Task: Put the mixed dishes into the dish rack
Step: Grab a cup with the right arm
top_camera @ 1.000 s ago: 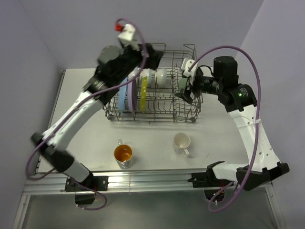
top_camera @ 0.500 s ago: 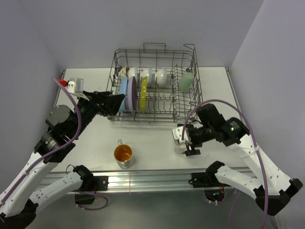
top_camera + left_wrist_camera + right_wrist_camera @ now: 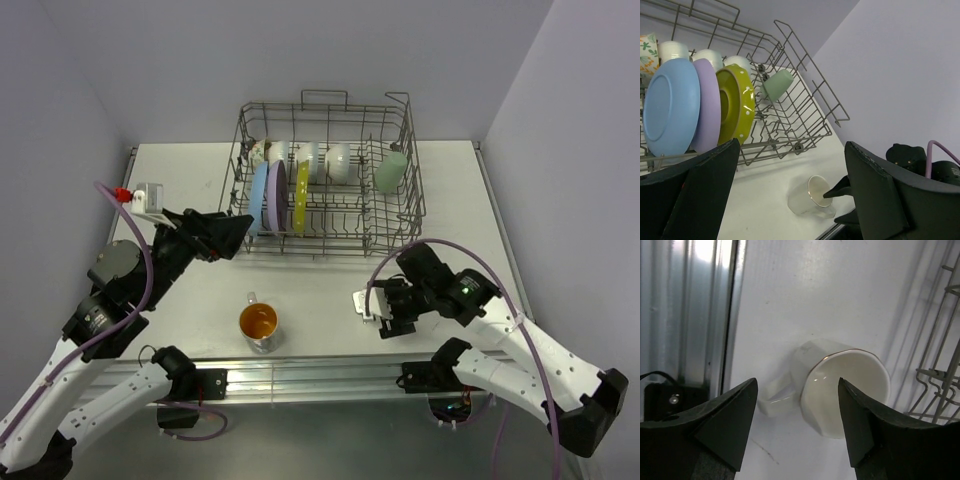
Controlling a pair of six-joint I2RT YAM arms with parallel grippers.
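Note:
The grey wire dish rack (image 3: 322, 226) holds blue (image 3: 258, 196), lavender (image 3: 273, 194) and yellow-green (image 3: 301, 194) plates on edge, white bowls (image 3: 338, 160), a floral bowl (image 3: 257, 152) and a pale green cup (image 3: 391, 172). The orange-inside cup (image 3: 258, 322) stands on the table in front. The white mug (image 3: 840, 390) stands upright, its mouth towards my right gripper (image 3: 797, 385), which is open with one finger over the mouth and the other outside, by the handle. In the left wrist view one right fingertip (image 3: 835, 190) sits at the mug's (image 3: 807, 199) mouth. My left gripper (image 3: 226, 232) is open and empty, left of the rack.
The table's metal front rail (image 3: 320, 378) runs just below the mug and the orange-inside cup. The rack's front wall (image 3: 940, 380) stands close behind the mug. Lilac walls close in the table at the back and on both sides.
My left arm pulled back from the rack to the left front. My right arm came down from the rack to the white mug, which stood upright before and still does.

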